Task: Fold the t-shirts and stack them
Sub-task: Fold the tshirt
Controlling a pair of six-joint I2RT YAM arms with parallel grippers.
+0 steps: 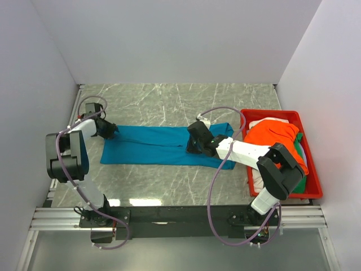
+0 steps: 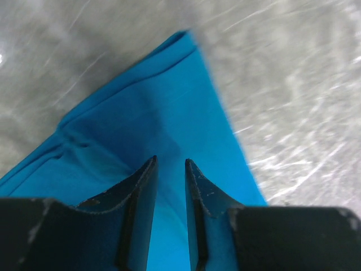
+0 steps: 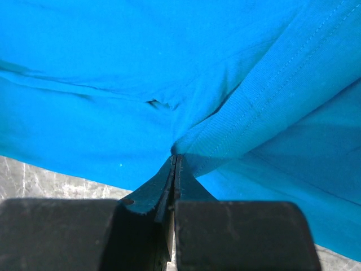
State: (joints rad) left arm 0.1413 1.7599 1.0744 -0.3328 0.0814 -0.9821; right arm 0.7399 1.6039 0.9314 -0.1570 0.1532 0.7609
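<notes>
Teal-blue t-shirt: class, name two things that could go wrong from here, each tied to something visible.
The right end effector pinches only a thin ribbed fold of the teal-blue t-shirt; it may slip when pulled.
The left end effector stands open at its other end, so one-sided pulling could bunch the cloth.

A t-shirt (image 1: 158,145) lies stretched across the table (image 1: 169,107), a bin (image 1: 271,114) of heaped t-shirts (image 1: 276,138) just right of it.

The teal-blue t-shirt (image 1: 152,145) lay flat, a long folded band on the surface (image 1: 169,101). The orange t-shirt (image 1: 276,138), green t-shirt (image 1: 300,183) and white t-shirt (image 1: 256,176) lay heaped in the red bin (image 1: 271,114).
</notes>
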